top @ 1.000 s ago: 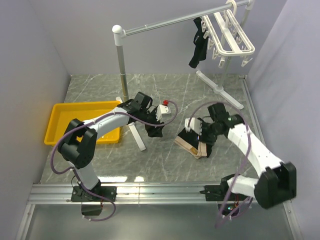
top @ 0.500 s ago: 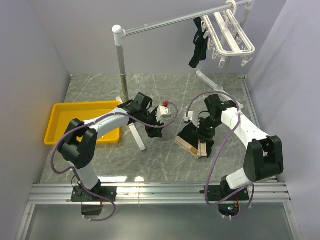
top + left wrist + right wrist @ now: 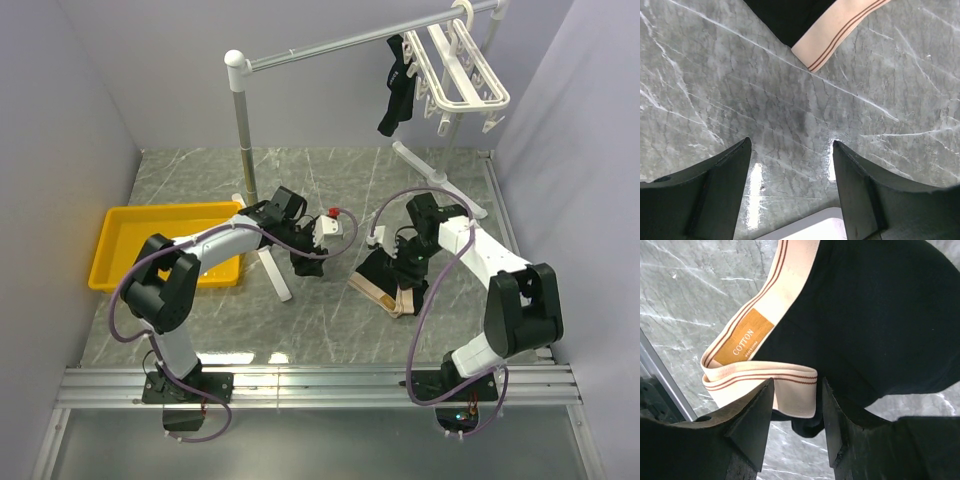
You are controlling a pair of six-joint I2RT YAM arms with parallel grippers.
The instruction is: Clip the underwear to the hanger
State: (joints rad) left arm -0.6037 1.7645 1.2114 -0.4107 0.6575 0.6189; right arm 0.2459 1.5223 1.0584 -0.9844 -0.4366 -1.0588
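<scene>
Pickup stage: the underwear (image 3: 383, 290) lies crumpled on the table (image 3: 330, 330), well apart from the hanger (image 3: 462, 70) up on the rail (image 3: 330, 45). The right fingers (image 3: 752, 425) are part-spread astride the waistband (image 3: 765, 375), pinching nothing. The left fingers (image 3: 720, 185) are spread over bare table. Next, I reckon: close on the band and lift.

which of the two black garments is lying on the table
The underwear with the tan waistband, on the table beneath the right gripper. The other, all-black garment hangs up beside the white hanger.
</scene>
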